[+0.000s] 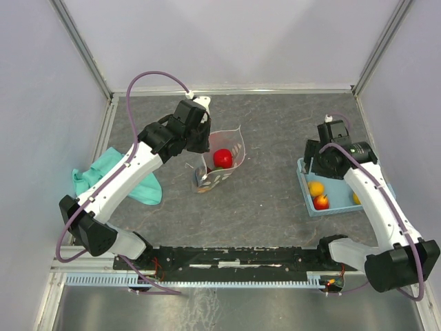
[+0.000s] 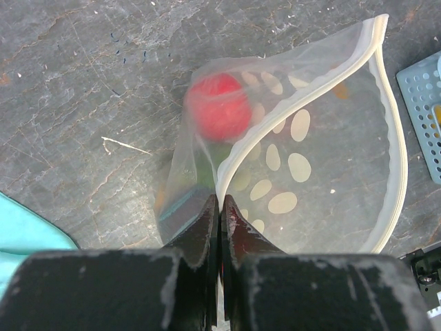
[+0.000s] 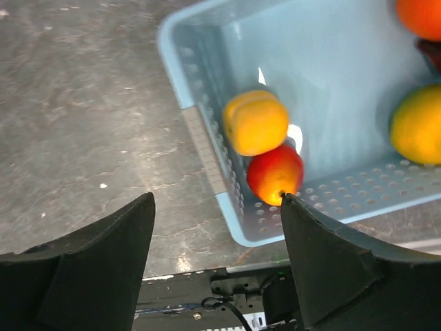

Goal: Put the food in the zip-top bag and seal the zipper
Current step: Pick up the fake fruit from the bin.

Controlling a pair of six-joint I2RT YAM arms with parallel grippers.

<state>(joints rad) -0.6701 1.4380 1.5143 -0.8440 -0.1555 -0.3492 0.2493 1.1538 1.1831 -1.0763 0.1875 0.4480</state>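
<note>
Bag (image 2: pixel 331 172) open — red fruit (image 2: pixel 217 107) inside.

Left arm (image 1: pixel 127 172) stretched forward, left tool (image 2: pixel 220 201) pointing down, jaws pressed together. Right arm (image 1: pixel 377 200) raised, right tool (image 3: pixel 216 200) jaws spread wide.

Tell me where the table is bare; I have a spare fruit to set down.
Bare table lies between the zip-top bag and the blue basket, along the far edge, and between the bag and the base rail. Crowded: the left side, where the left arm crosses the teal cloth, and inside the basket.
</note>
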